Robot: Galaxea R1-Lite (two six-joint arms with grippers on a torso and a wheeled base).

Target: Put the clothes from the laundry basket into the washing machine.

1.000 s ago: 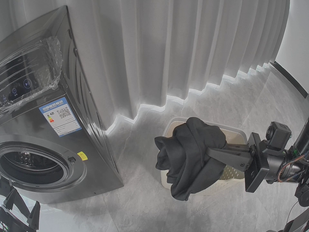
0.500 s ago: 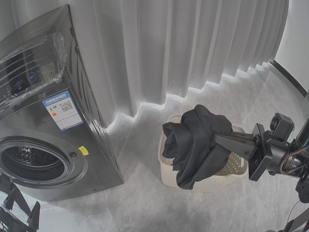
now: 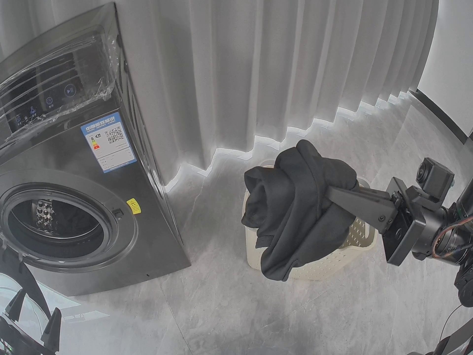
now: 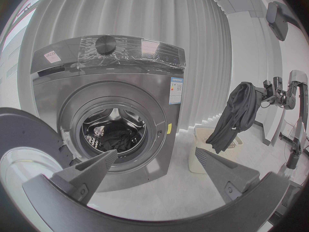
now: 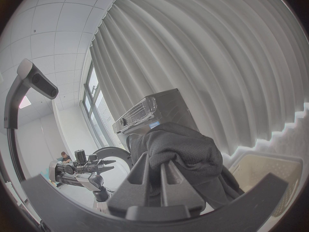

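A dark grey garment hangs over the cream laundry basket, its lower end draped in front of the basket's near wall. My right gripper is shut on the garment's upper folds; the right wrist view has both fingers pinching the cloth. The steel washing machine stands at the left with its round drum opening uncovered. Dark clothes lie inside the drum. My left gripper is open and holds nothing, low before the machine, at the head view's lower left.
The machine's round door is swung open beside my left gripper. A white pleated curtain runs behind the machine and basket. Bare grey tiled floor lies between machine and basket.
The head camera has shifted, so the whole picture slid. My right gripper has lifted the dark garment a little higher above the basket. The left gripper has moved a little at the same height.
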